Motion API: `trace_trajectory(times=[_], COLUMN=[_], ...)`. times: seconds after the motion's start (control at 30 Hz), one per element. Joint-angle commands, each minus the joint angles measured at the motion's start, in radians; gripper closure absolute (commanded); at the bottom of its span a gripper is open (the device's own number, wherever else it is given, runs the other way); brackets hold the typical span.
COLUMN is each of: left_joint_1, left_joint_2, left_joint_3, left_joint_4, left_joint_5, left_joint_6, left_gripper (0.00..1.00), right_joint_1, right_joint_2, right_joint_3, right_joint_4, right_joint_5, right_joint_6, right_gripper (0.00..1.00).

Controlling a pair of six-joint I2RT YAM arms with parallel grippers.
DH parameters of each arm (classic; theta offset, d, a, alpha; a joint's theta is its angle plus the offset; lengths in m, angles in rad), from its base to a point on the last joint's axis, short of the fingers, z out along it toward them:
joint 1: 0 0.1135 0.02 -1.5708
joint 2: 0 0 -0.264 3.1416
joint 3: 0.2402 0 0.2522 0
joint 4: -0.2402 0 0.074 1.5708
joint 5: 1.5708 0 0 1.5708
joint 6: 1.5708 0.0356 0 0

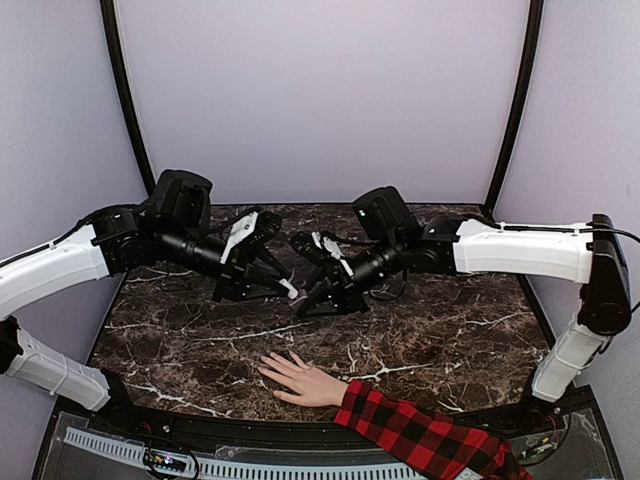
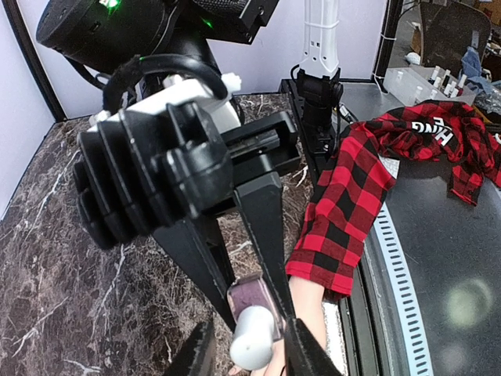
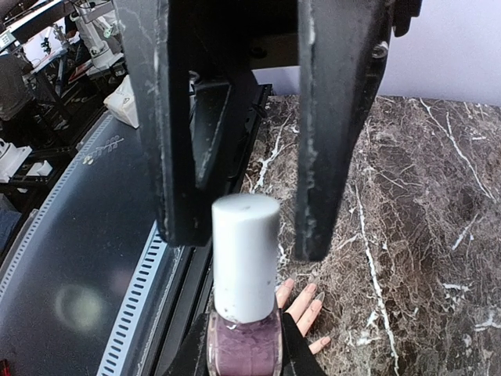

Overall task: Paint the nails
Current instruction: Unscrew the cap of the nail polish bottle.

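Glass polish bottle [image 3: 244, 348], light, slick: right tool [image 2: 252, 301] clenched on it; left tool [image 3: 254, 247] straddles twelve-o'clock cap [image 2: 254, 348], I can't tell grip.

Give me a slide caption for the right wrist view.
The right gripper holds the purple polish bottle, the left gripper straddles its white cap, hand in the background.

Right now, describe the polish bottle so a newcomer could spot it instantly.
Above the middle of the dark marble table, the left pincer and right pincer meet tip to tip. Between them is the polish bottle: mauve glass, white cap, the one bright spot among black fingers.
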Motion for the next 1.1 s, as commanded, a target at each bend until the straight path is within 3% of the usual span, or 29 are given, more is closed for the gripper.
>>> trace_trajectory(times=[0.0,0.27,0.6,1.07], left_joint_1=[-0.004,-0.005,-0.005,-0.005], left_joint_2=[-0.02,-0.017,0.017,0.049], left_joint_3=[-0.013,-0.018,-0.005,0.023], left_joint_4=[0.012,0.007,0.035,0.1], left_joint_5=[0.036,0.039,-0.037,-0.178], left_joint_6=[0.012,0.0,-0.1,-0.249], left_gripper=[0.72,0.85,0.99,1.0], right_joint_1=[0.011,0.012,0.012,0.054], right_joint_2=[0.007,-0.002,-0.065,-0.106], right_joint_3=[0.033,0.034,-0.014,-0.054], right_joint_4=[0.011,0.02,0.14,0.213], right_joint_5=[-0.026,0.009,0.316,0.69], right_joint_6=[-0.015,-0.005,0.065,0.077], right_gripper=[1.0,1.0,1.0,1.0])
